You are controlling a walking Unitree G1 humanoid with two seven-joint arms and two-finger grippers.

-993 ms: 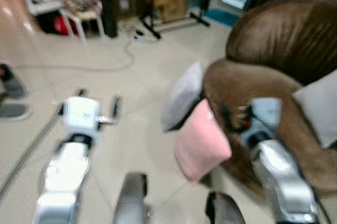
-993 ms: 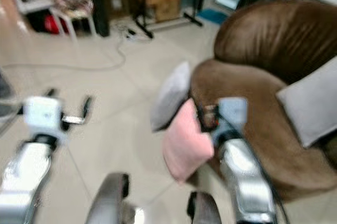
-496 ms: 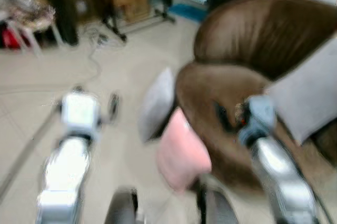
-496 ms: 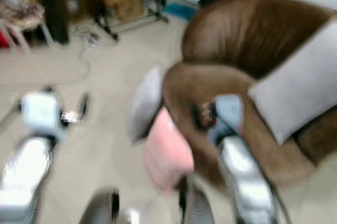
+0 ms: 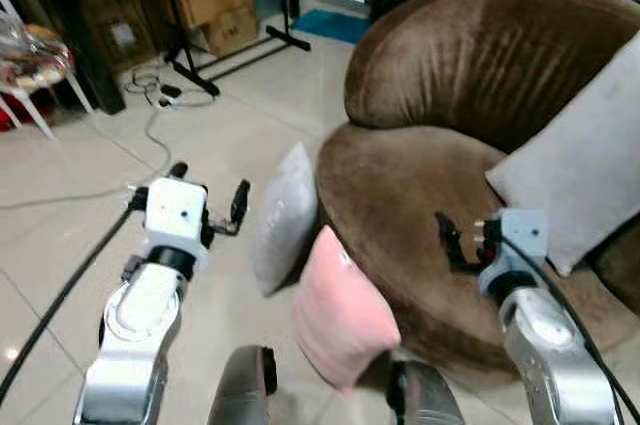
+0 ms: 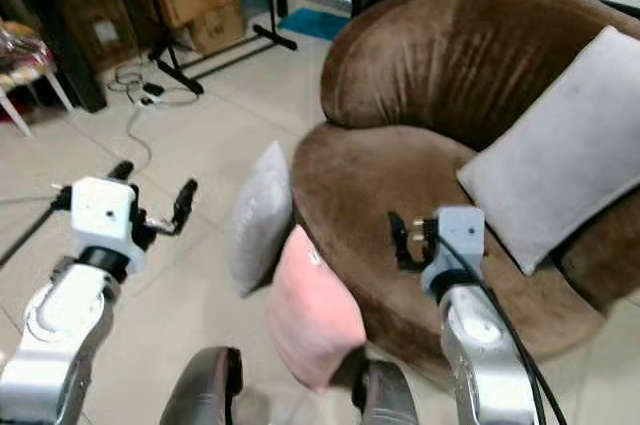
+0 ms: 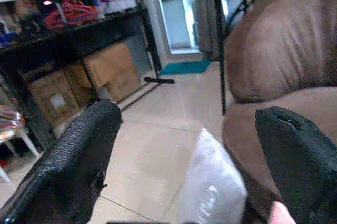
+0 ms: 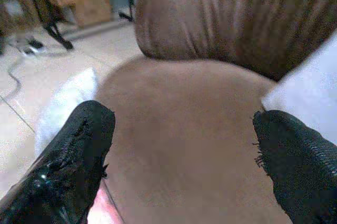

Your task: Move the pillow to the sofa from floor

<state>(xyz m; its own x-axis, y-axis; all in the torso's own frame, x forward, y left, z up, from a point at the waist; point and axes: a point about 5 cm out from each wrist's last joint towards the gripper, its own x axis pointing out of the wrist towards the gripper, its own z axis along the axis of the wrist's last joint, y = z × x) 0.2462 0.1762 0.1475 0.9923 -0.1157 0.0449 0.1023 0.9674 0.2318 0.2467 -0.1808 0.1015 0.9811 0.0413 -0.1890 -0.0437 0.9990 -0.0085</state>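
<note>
1. The left gripper hangs above the bare tiled floor, well out from the sofa's front edge. Its two black fingers stand wide apart with nothing between them, and they point forward past the sofa's left side.

2. Next comes the grey pillow. It stands on its edge on the floor and leans against the front edge of the brown sofa. Its long axis runs nearly upright. The left wrist view looks down on its top corner just below the open fingers, so it lies ahead of and under that gripper.

3. Beside it, nearer the robot, the pink pillow also stands on the floor, tilted, against the same front edge of the sofa. It sits lower and between the two arms, close to the robot's body.

4. The right gripper hovers over the front part of the sofa seat, fingers likewise spread and empty. The pillows lie to its left and below, past the seat's edge.

5. A larger grey cushion already rests on the seat against the sofa's back, toward its right side.

6. Judged from this, the left arm is nearer to the grey pillow, while the pink one lies about midway. Either needs a downward reach before any lift onto the seat.
</note>
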